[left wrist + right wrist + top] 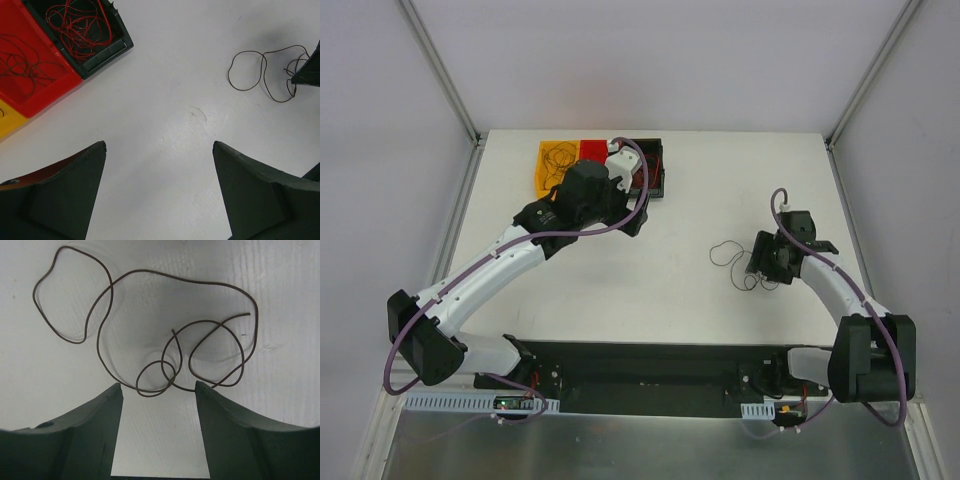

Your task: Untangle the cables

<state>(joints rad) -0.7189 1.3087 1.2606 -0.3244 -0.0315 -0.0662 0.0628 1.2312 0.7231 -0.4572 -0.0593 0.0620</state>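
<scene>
One thin brown cable (150, 335) lies in loose loops on the white table, also seen in the top view as cable (727, 252). My right gripper (159, 386) is open just above it, and the lowest small loop lies on the table between the fingertips, ungripped. My left gripper (159, 143) is open over bare table with nothing between its fingers; in the top view the left gripper (628, 218) sits just in front of the bins. Red cables (80, 25) fill a black bin (107, 52). Dark cables (20, 62) lie in a red bin (47, 90).
A yellow bin (546, 178) with dark wire loops stands left of the red bin (592, 150) and black bin (660, 185) at the table's far side. Purple arm cables arc over both arms. Frame posts stand at the far corners.
</scene>
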